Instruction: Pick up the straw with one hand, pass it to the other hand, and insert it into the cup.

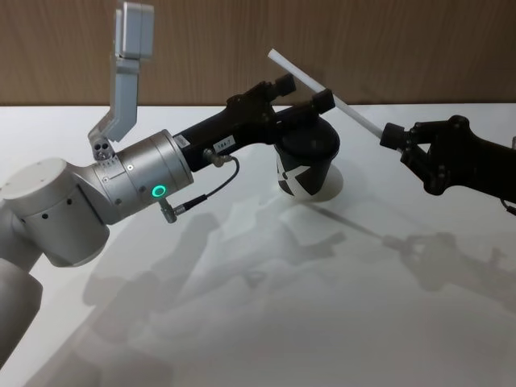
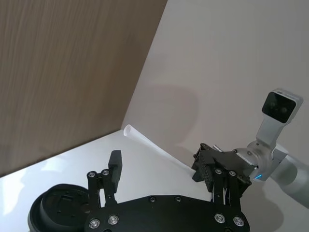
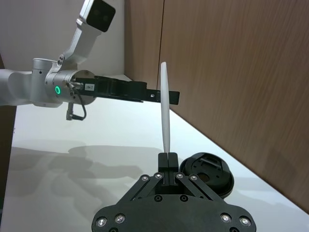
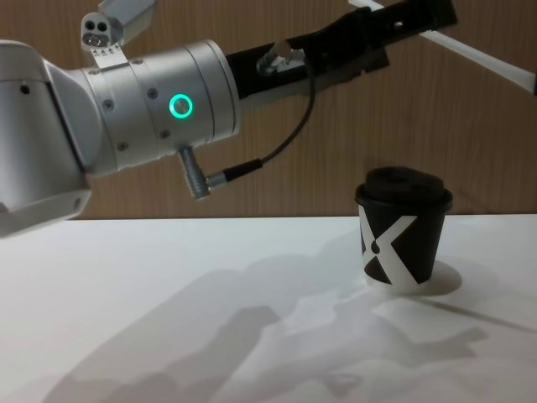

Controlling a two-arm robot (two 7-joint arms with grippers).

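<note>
**Left gripper (image 1: 304,90) hovering, jaws spread**

Right gripper (image 1: 392,136), arm cut off at the edge, is clamping. Cup (image 4: 401,243) is sitting below, lid partly hidden by the left gripper. Straw (image 1: 359,118) is slanting past the spread jaws, lower end in the right pinch.

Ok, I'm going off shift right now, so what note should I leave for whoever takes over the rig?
Right claw: shut on the straw at one end, held in the air.
Left claw: open, beside the straw, above the cup.
Cup: upright on the table, lid on.
Done: pickup.
Left: bring left claw onto straw and close, release right, insert straw into cup.
</note>
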